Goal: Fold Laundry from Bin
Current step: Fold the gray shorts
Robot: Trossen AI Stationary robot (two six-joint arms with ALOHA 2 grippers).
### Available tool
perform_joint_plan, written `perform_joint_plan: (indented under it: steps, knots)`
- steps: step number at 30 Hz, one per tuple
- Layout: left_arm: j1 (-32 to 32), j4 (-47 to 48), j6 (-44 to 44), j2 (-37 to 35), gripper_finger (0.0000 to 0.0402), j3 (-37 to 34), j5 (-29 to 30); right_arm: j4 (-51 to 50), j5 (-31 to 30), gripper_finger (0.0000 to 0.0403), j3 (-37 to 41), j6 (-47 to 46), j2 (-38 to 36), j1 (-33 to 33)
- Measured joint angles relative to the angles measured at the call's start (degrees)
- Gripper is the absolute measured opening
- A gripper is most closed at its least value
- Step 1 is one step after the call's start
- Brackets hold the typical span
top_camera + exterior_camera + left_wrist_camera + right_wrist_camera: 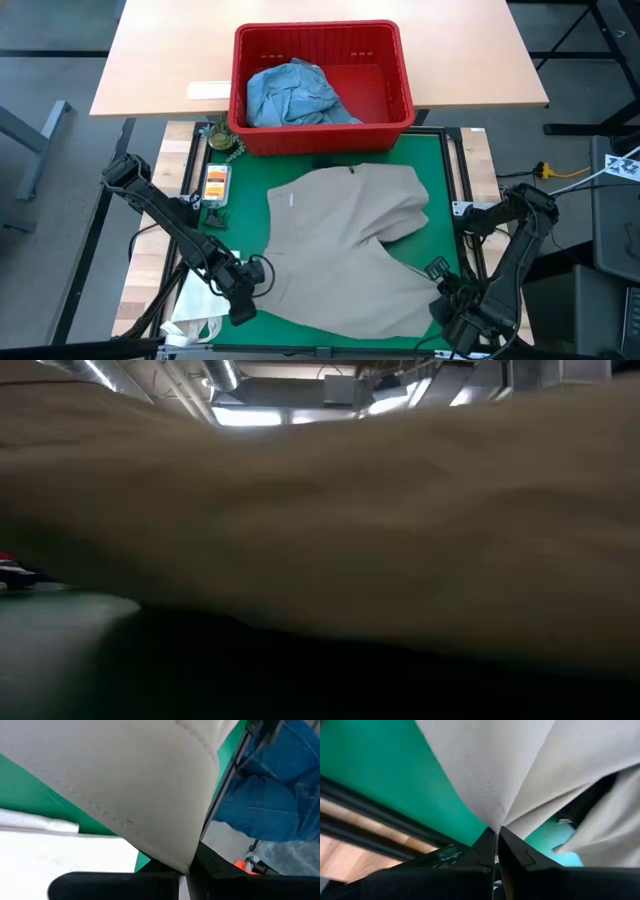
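The khaki-tan garment [350,245] lies spread across the green mat [440,165], soft and matte, with stitched seams and rumpled folds near its middle. The left gripper [243,300] pinches its near left edge, fingers together on the cloth; the right gripper [452,312] is clamped the same way on the near right edge. Behind the mat, the red bin [320,85], rectangular plastic with ribbed walls, holds a crumpled heap of light blue denim jeans [295,95]. A white cloth item [195,320] lies beside the left gripper.
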State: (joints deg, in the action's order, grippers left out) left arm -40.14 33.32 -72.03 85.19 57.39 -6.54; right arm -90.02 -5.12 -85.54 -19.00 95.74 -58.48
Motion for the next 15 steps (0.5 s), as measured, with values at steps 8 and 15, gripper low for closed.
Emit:
perform_joint_plan:
  steps: [8, 15]
  knots:
    - [0.0, -0.72, -2.65, 0.02, 0.0024, 0.0, 2.55, 0.0, -3.58, 0.0017, 0.02, -0.22, 0.0, 0.0]
    - [-0.07, -0.76, -5.49, 0.04, 0.0067, 0.0, 2.43, 0.0, -2.81, 0.0023, 0.02, -3.59, -0.02, 0.0]
